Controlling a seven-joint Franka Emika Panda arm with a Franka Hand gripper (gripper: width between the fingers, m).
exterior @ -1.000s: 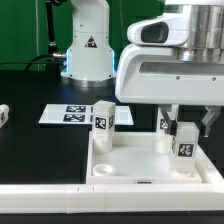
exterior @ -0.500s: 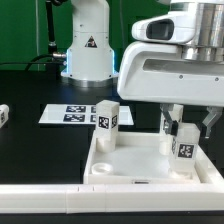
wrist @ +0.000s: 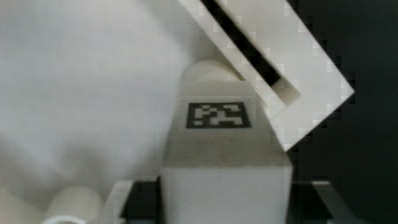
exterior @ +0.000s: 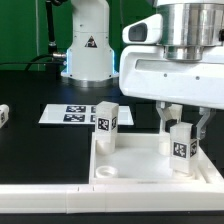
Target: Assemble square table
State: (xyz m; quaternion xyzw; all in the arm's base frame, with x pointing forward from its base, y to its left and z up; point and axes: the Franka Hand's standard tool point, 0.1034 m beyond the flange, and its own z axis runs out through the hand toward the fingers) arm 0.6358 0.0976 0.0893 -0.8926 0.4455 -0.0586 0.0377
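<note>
The fingers (exterior: 166,122) pinch a leg (exterior: 181,146) at the right corner of the tray (exterior: 135,158), lower right of the exterior frame, and if it goes down tilted, it may jam or slip out.

Counted in the exterior view were one tabletop (exterior: 135,162), four legs (exterior: 105,117), one marker board (exterior: 62,113) and one border bar (exterior: 40,191)
</note>
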